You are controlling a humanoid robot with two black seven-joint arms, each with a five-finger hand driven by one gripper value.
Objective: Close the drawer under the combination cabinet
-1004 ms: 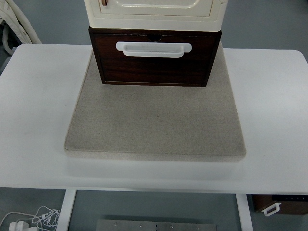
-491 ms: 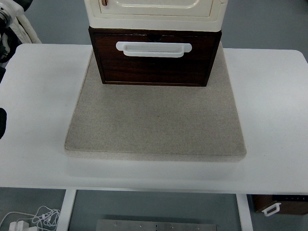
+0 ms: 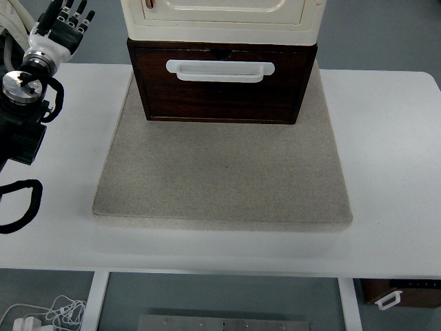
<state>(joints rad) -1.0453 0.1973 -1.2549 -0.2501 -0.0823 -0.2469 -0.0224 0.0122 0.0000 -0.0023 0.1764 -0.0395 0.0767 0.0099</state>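
Reaching in from the left edge, the left arm (image 3: 24, 117) lies over the far-left part of the white counter (image 3: 55, 179), its black links stacked along the picture's side and a black cable loop (image 3: 17, 207) lying on the counter near its base. The left hand (image 3: 58, 31) sits at the top-left corner, beyond the counter's far edge, with its fingers (image 3: 72, 15) straight, slightly apart and pointing up and away; they hold nothing.

The drawer (image 3: 222, 81) is a dark wooden box under the cream cabinet (image 3: 222, 19), which is cut off by the picture's top edge. The drawer's front face looks toward the near edge and is flush with the cabinet's front, so it is shut. A white handle (image 3: 220, 70) runs across the upper part of that face. Both stand at the far end of a grey mat (image 3: 220, 179) that covers the middle of the counter.

The drawer lies to the right of the hand, with a strip of bare counter and the mat's left corner between them. No finger touches the drawer or its handle.

Below the counter's near edge, white cables (image 3: 48, 314) lie on the floor at the left, and a second dark box with a white handle (image 3: 400, 293) shows at the right.
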